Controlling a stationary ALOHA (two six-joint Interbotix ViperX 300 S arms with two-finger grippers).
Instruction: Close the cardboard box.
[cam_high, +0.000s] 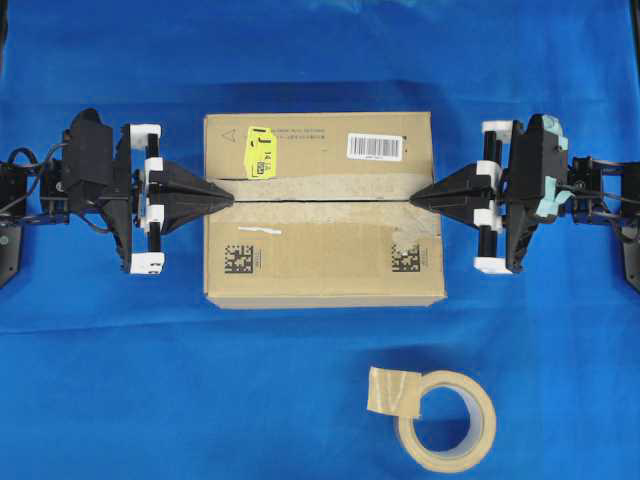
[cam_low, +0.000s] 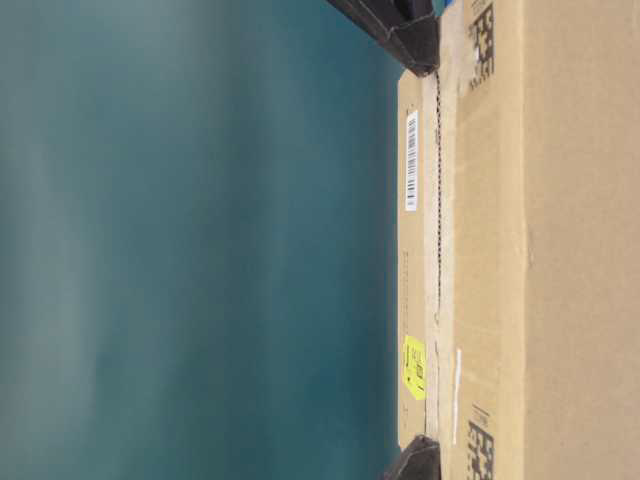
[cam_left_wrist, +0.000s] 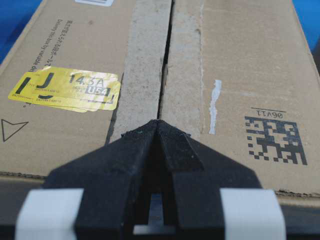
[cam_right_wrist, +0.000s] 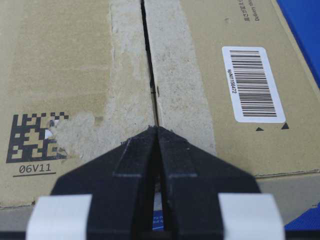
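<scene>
Near the table's centre, the cardboard box (cam_high: 325, 208) lies with flaps flat, looking light yet stiff, best pressed beside its seam, where the left end effector (cam_high: 228, 198) and right end effector (cam_high: 414, 198) rest pinched together, empty.

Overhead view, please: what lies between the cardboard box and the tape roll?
Only bare blue cloth separates the cardboard box from the tape roll, overhead.

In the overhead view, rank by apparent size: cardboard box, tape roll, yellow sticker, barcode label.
1. cardboard box
2. tape roll
3. and 4. barcode label and yellow sticker: they look about equal, so no ranking.
</scene>
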